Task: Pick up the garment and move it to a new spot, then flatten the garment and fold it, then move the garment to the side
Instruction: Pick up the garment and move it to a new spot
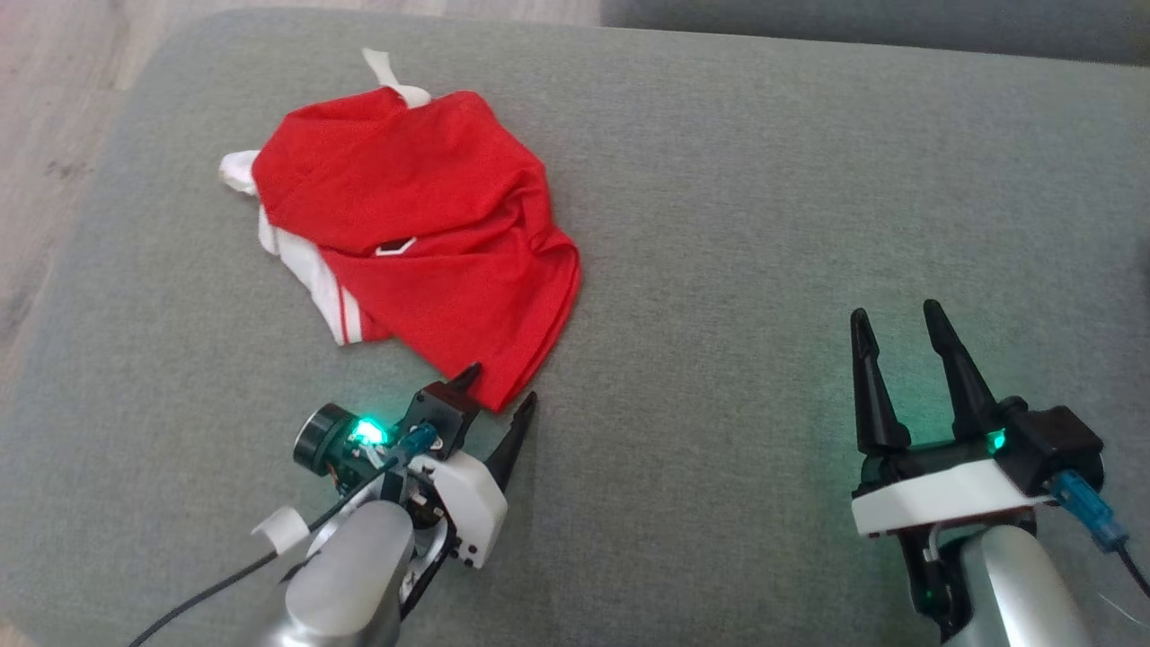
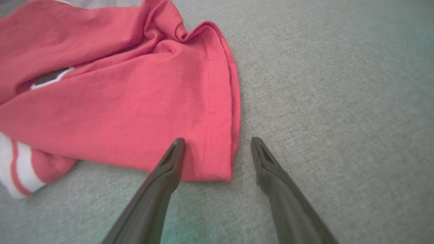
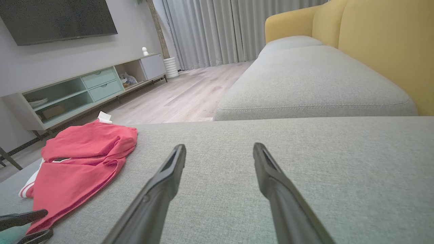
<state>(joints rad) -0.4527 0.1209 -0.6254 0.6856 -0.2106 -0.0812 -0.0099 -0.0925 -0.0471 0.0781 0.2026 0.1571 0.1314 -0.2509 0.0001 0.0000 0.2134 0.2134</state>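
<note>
A broad grey sofa seat (image 1: 719,225) with a fine, even woven cover and rounded corners takes up most of the head view. In the right wrist view a second grey cushion (image 3: 312,81) adjoins it across a stitched seam, backed by smooth yellow upholstery (image 3: 383,44). Beyond lie pale wood-plank flooring (image 3: 183,95), pleated grey curtains (image 3: 217,30), a dark flat screen (image 3: 57,17) on the wall and a low cabinet (image 3: 84,88) with pale green drawers and open shelves.

The red shirt (image 1: 422,225) lies crumpled on the robot's left half of the seat, near its far edge. It is a thin, matte knit with soft folds, a stitched hem, white trim with a red stripe at one sleeve, and white cloth poking out at the top.

The left gripper (image 1: 501,385) has smooth, dark, tapering fingers spread wide, holding nothing. It is pointed at the shirt's nearest corner: in the left wrist view one finger (image 2: 169,166) overlaps the hemmed corner while the other stands over bare cushion just beside the hem. Whether either tip touches the cloth cannot be told.

The right gripper (image 1: 897,311), jaws equally wide and empty, is over bare cushion well apart from the shirt, on the robot's right.
</note>
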